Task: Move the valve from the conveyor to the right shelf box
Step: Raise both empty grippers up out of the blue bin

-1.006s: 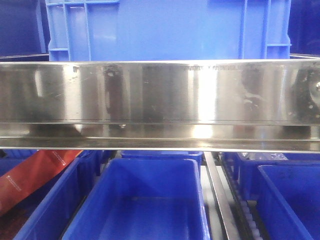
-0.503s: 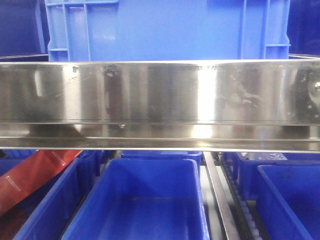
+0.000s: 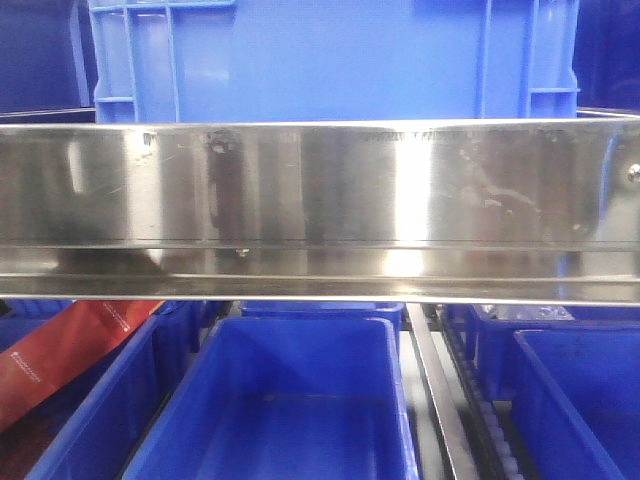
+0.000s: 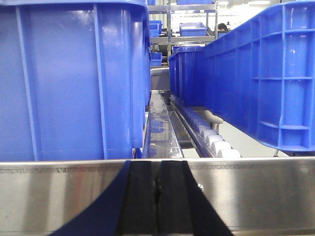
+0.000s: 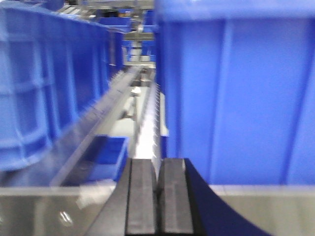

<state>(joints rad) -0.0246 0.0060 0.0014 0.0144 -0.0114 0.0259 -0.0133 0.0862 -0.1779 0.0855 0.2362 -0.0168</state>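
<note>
The valve and the conveyor are out of view in all three views. My left gripper (image 4: 157, 169) is shut, its black pads pressed together with nothing between them, in front of a steel shelf rail (image 4: 59, 196). In the blurred right wrist view my right gripper (image 5: 158, 164) is also shut and empty, next to a tall blue box (image 5: 236, 98). In the front view, open blue shelf boxes sit below the steel rail (image 3: 320, 190): one in the middle (image 3: 290, 400) and one at the lower right (image 3: 585, 400). Neither gripper shows in the front view.
A large blue crate (image 3: 330, 60) stands on the upper shelf behind the rail. A red packet (image 3: 70, 350) lies in the lower left box. Roller tracks (image 4: 211, 137) and a metal divider (image 3: 430, 390) run between the boxes. Blue crates flank both wrist views.
The dark reflection at the right end of the steel rail in the front view has shrunk and slid off to the right. The boxes have not moved.
</note>
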